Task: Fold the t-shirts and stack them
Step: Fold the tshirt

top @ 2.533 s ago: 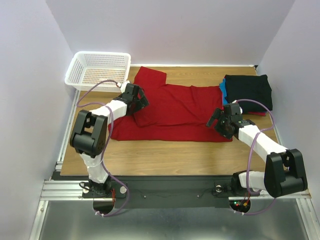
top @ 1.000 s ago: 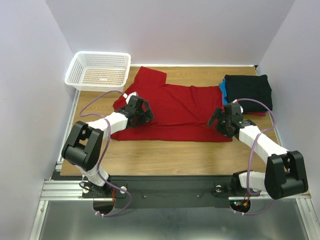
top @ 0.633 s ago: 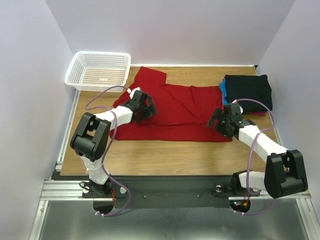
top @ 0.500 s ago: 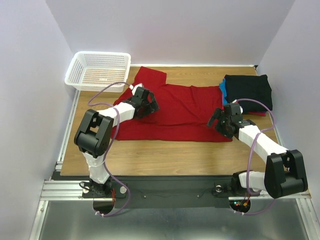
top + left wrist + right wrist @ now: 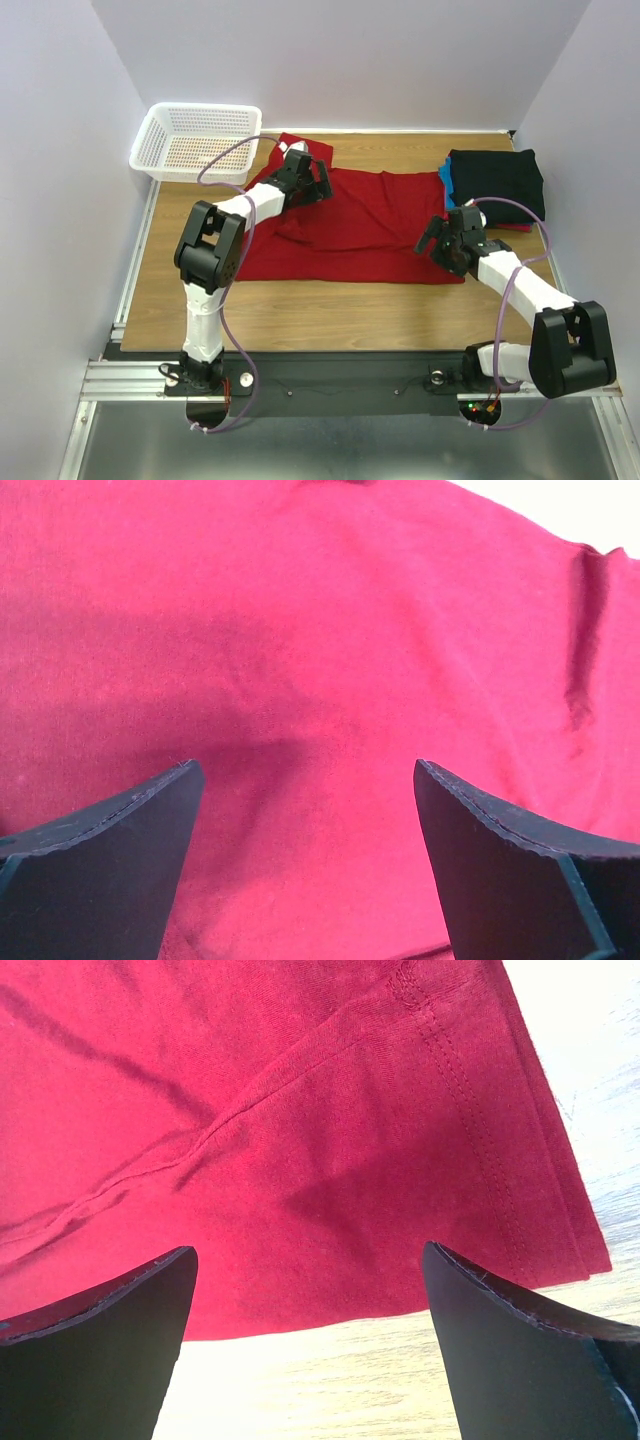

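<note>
A bright red t-shirt (image 5: 350,225) lies spread across the middle of the wooden table. My left gripper (image 5: 312,187) is open over its upper left part, near the far sleeve; in the left wrist view only red cloth (image 5: 300,680) lies between the fingers (image 5: 110,860). My right gripper (image 5: 437,243) is open over the shirt's right hem corner; in the right wrist view the hem (image 5: 480,1140) and bare wood show between the fingers (image 5: 520,1350). A stack of folded shirts with a black one (image 5: 497,182) on top and blue and pink-red edges beneath sits at the far right.
A white plastic lattice basket (image 5: 195,140) stands at the far left corner. White walls close in the table at the back and both sides. Bare wood (image 5: 350,310) runs along the near edge in front of the shirt.
My left gripper has moved from the shirt's left side up and right to the far sleeve area. The folded-over left cloth is still rumpled. The right arm has not moved.
</note>
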Available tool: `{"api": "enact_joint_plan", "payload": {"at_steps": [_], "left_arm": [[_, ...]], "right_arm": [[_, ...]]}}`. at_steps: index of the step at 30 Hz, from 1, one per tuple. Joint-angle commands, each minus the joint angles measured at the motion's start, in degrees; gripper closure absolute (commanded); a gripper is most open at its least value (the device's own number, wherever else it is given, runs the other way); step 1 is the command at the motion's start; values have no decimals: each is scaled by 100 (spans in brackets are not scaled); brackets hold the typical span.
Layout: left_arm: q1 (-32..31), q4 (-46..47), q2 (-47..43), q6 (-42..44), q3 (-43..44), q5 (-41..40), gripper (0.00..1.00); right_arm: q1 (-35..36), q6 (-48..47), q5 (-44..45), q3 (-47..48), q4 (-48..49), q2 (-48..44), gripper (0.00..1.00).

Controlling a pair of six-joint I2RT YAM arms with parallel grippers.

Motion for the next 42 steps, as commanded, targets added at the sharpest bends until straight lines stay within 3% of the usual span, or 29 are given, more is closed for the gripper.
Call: {"api": "enact_joint_plan", "payload": {"at_steps": [1, 6, 13, 16, 19, 27, 34, 42], "left_arm": [[-48, -220, -233, 296, 141, 148, 2], [-162, -142, -1558, 261, -790, -290, 2], [-180, -45, -3544, -353, -3081, -809, 2], [-180, 385, -3906, -670, -3908, -678, 2], [-180, 631, -4021, -837, -4210, -617, 2], [-180, 1238, -3214, -671, -3913, -378, 2], [-171, 1107, -1958, -433, -2877, -423, 2], [-189, 1072, -1683, -398, -2339, -344, 2]], "right_arm": [[40, -89, 125, 125, 14, -196, 0], [31, -115, 107, 108, 23, -170, 0], [31, -176, 72, 55, 23, -117, 0], [31, -194, 46, 37, 23, -117, 0], [40, -194, 45, 20, 23, -108, 0], [40, -168, 54, -7, 23, -38, 0], [31, -185, 116, 2, 23, -38, 0], [40, -176, 142, 20, 23, 164, 0]]}}
